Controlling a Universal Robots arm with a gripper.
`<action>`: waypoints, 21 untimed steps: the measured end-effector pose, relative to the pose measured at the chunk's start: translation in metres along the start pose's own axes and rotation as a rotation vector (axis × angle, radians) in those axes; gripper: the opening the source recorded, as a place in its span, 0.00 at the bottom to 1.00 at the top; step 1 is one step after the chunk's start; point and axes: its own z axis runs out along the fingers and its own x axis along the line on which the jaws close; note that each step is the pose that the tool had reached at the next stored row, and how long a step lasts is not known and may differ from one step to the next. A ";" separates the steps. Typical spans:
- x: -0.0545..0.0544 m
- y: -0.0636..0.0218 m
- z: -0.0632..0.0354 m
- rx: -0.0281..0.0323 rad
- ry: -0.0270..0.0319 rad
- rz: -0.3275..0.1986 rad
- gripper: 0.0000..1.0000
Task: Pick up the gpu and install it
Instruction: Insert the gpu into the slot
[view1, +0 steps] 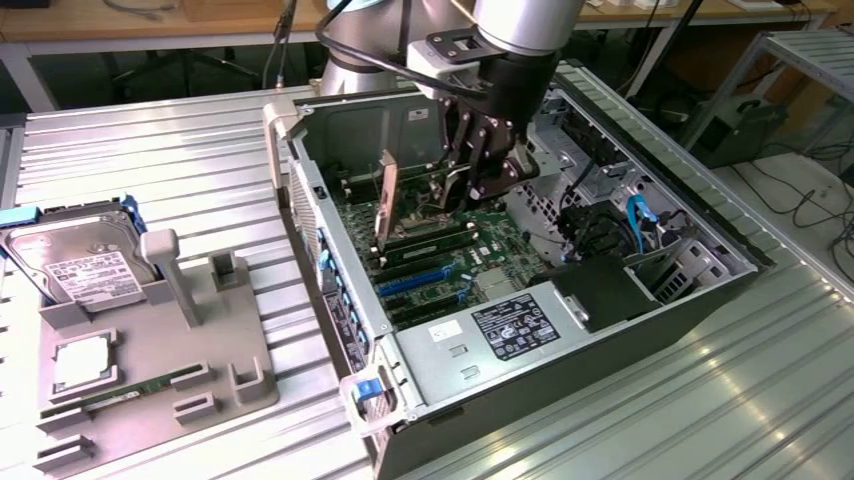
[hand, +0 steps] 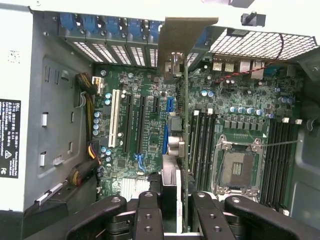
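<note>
So the black multi-fingered gripper (view1: 478, 170) on the grey robot arm is down inside the open black-and-silver computer case (view1: 694, 265), clenched on the gpu (view1: 390, 200), a thin flat card with a silvery bracket at one end. In the exterior view the card stands on edge, upper middle of the frame, over the green motherboard (view1: 454, 255). In the wrist view the gpu (hand: 186, 125) shows edge-on, its bracket toward the rear slot covers, hanging beside the long black memory slots (hand: 142, 125). A boxy silver hard drive (view1: 83, 262) sits on the grey parts tray (view1: 147, 370) at the left.
</note>
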 end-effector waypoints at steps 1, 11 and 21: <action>0.000 0.0000 0.0007 0.0000 0.0000 0.000 0.28; 0.000 -0.0002 0.0075 -0.0007 -0.0008 0.000 0.28; 0.000 -0.0004 0.0127 -0.0018 -0.0038 0.000 0.28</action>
